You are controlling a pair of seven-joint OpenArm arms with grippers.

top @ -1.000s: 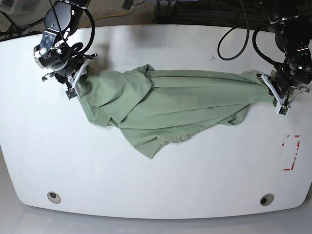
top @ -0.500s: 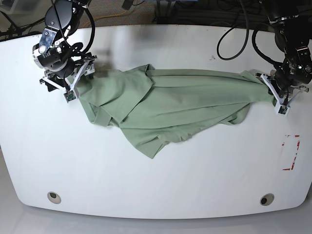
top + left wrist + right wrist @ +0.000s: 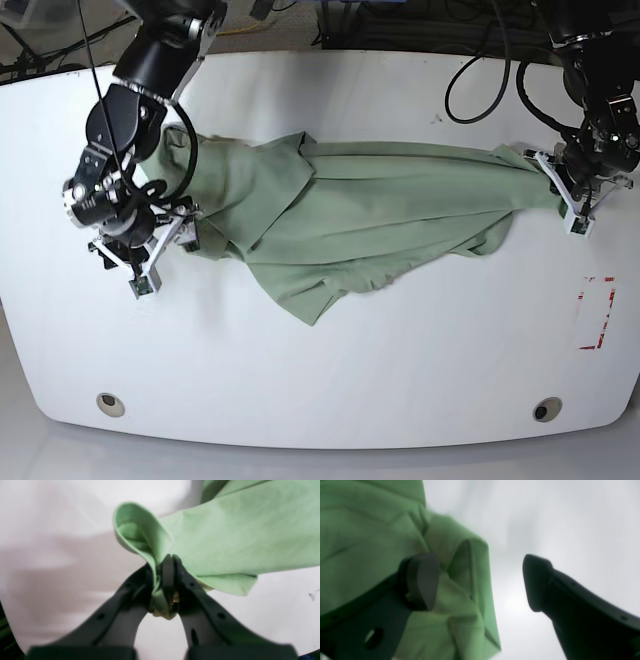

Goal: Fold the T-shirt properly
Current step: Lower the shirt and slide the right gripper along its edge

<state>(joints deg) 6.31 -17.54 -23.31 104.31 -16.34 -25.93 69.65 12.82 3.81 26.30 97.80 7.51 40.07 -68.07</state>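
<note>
T-shirt (image 3: pixel 370 215), pale sage green, lies rumpled and stretched crosswise over the white tabletop (image 3: pixel 320 370), with loose folds bunched along its near edge. The left hand (image 3: pixel 163 580) at one end is clamped tight on a gathered edge of the fabric, a curl of hem looping up just beyond the fingertips. The right hand (image 3: pixel 160 250) sits at the other end with its jaws spread wide, gripping nothing; one finger (image 3: pixel 420 580) hovers above the cloth, the other stands over bare tabletop.
</note>
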